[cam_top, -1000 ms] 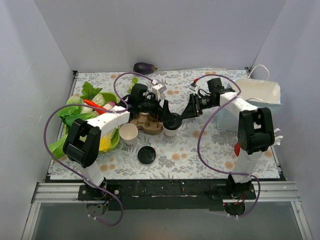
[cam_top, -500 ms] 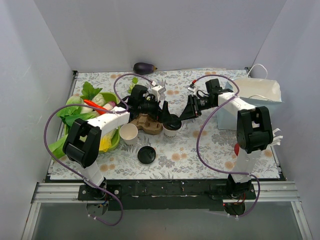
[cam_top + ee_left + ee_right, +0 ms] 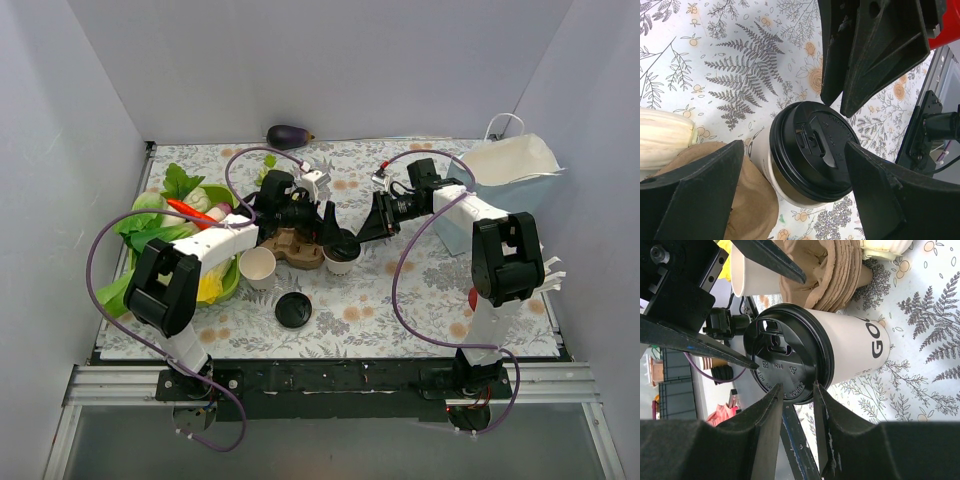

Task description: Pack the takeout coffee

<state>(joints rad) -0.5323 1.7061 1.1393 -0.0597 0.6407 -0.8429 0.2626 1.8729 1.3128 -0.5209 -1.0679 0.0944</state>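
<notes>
Takeout coffee (image 3: 341,250) stands upright mid-table beside the brown cup carrier (image 3: 296,246) — left gripper (image 3: 790,185) straddles it wide, jaws apart from cup, while right gripper (image 3: 796,405) has its part-open fingertips at the black lid's (image 3: 785,357) rim, presumably to press it down onto the cup.

Eggplant (image 3: 288,134), loose lid (image 3: 293,310), paper bag (image 3: 512,165)

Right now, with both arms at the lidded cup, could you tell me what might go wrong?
1. The right gripper only touches the rim of the black lid of the takeout coffee; pushing could pop it off.
2. The left gripper straddles the cup, fingers open, so the arms may collide.
3. The brown cup carrier touches the cup and could snag.
</notes>
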